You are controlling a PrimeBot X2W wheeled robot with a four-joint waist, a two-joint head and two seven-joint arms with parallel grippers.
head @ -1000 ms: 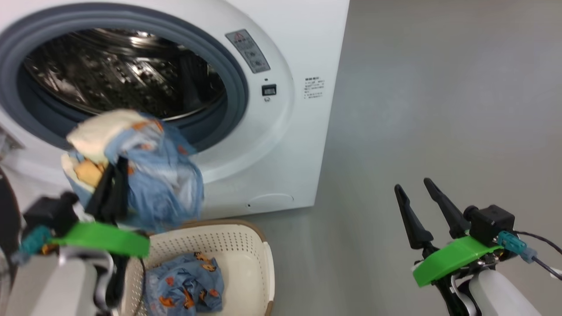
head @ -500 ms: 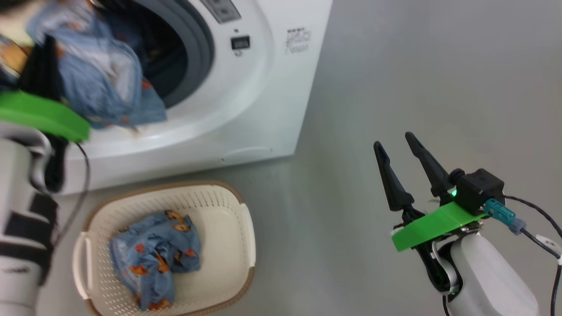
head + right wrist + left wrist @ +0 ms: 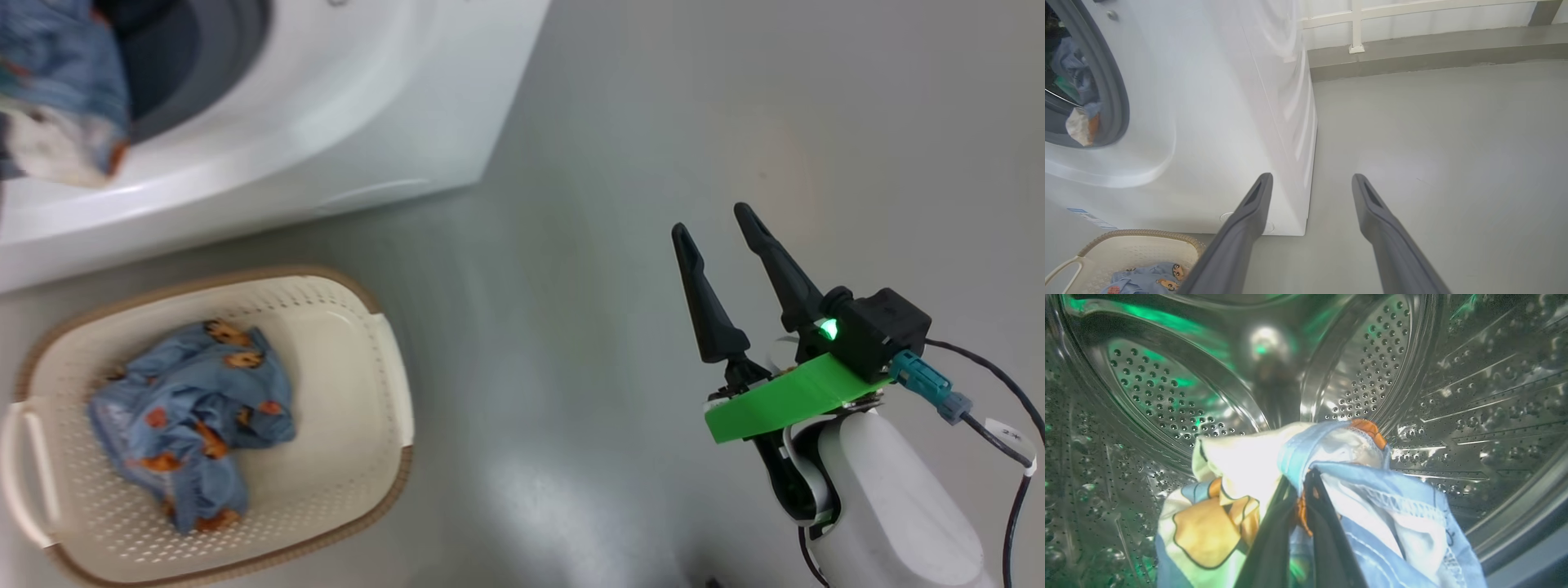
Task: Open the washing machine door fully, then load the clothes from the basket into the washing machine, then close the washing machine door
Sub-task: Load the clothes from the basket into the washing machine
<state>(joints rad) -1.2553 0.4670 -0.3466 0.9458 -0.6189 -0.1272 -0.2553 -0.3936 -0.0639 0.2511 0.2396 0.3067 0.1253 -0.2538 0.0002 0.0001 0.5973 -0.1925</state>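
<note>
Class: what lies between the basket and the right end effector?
Nothing but bare grey floor, seen in the head view, between the basket and the open right end effector.

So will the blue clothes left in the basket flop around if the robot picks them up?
Probably floppy: the clothes lie crumpled in the basket. Likely light too: the garment pinched by the left end effector droops around it.
</note>
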